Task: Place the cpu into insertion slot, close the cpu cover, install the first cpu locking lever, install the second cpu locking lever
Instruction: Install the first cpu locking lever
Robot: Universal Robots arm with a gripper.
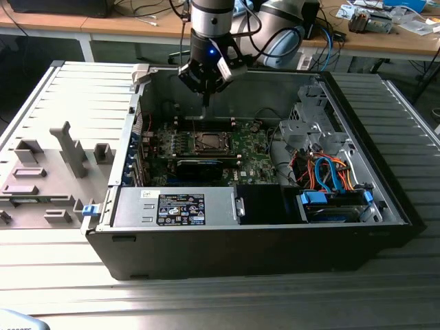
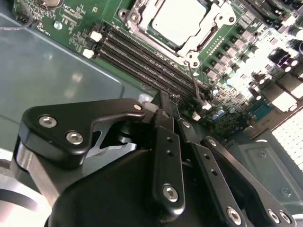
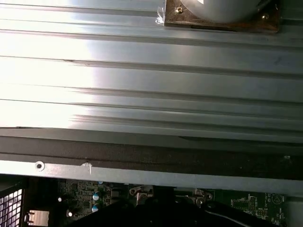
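Observation:
Inside the open computer case, the insertion slot (image 1: 208,142) sits on the green circuit board (image 1: 251,161). In the second wrist view the cpu (image 2: 179,19) lies in the slot with its silvery top face up. The cpu cover (image 2: 218,20) lies flat around it as a metal frame. A thin wire lever (image 2: 195,84) runs out from the socket's corner across the board. My gripper (image 1: 205,102) hangs above the board, just behind the slot toward the case's back wall. Its black fingers (image 2: 166,124) are shut together with nothing between them.
Narrow parallel memory slots (image 2: 142,61) run beside the socket. A long black card (image 1: 199,167) lies in front of it. A drive cage (image 1: 309,127) and coloured cables (image 1: 330,175) fill the exterior view's right. The case stands on a ribbed metal table (image 3: 142,61).

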